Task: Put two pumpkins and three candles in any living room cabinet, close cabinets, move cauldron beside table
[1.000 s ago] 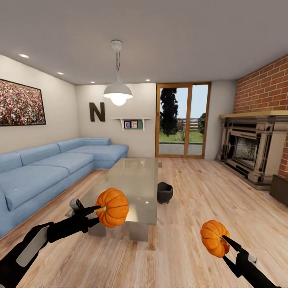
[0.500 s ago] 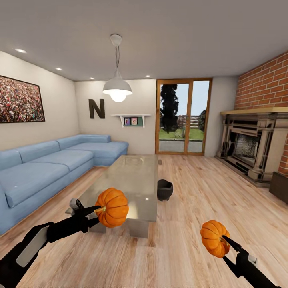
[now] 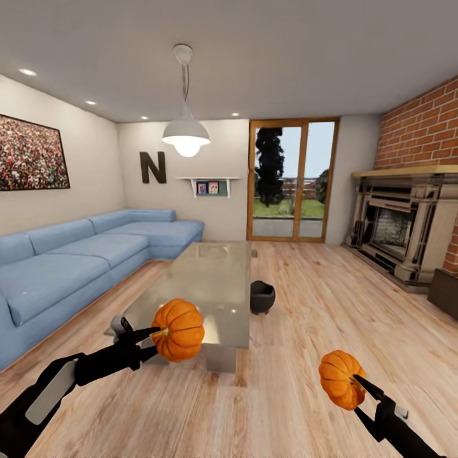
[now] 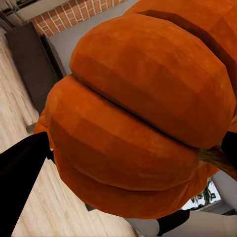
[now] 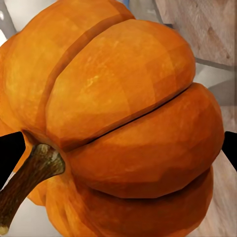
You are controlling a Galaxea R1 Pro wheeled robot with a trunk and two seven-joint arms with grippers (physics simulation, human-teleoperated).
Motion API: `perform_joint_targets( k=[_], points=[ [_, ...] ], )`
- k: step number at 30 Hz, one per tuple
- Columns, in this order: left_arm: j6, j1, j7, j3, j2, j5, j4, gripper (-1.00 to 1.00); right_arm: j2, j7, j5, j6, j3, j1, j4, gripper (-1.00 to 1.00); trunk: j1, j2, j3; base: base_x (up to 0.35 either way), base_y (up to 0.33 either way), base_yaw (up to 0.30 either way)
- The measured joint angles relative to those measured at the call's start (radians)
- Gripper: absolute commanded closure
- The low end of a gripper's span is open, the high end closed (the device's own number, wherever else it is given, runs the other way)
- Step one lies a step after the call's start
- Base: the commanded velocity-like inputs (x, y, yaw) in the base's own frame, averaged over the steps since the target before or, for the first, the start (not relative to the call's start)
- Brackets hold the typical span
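Near the long glass-topped coffee table (image 3: 203, 289), both arms are raised, each carrying a load. The left gripper (image 3: 159, 333) is clenched on a bright-orange ribbed pumpkin (image 3: 179, 330), held above the table's near end; the left wrist view shows this left-hand pumpkin (image 4: 143, 113) close up with its stem between the dark fingers (image 4: 19, 177). The right gripper (image 3: 358, 383) is clenched on a second orange ribbed pumpkin (image 3: 340, 378), held over the wood floor (image 3: 331, 305), to the right of the table's near end. The right wrist view shows this right-hand pumpkin (image 5: 118, 123), brown stem included. A round matte black cauldron (image 3: 261, 297) stands on the floor just beside the table's right edge. A dark-brown low cabinet (image 3: 444, 292) stands well right of the table, beside the fireplace (image 3: 401, 229). A blue sectional sofa (image 3: 76, 261) lies left of the table.
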Motion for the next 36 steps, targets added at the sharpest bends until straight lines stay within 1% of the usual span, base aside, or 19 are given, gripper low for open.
perform_joint_targets(
  k=[36],
  points=[
    [0.000,0.000,-0.002,0.002,0.000,-0.001,0.000,1.00,0.003,-0.001,0.000,-0.008,0.000,0.000,0.000,1.00,0.000,0.000,-0.059,0.000,0.000,0.000]
  ],
)
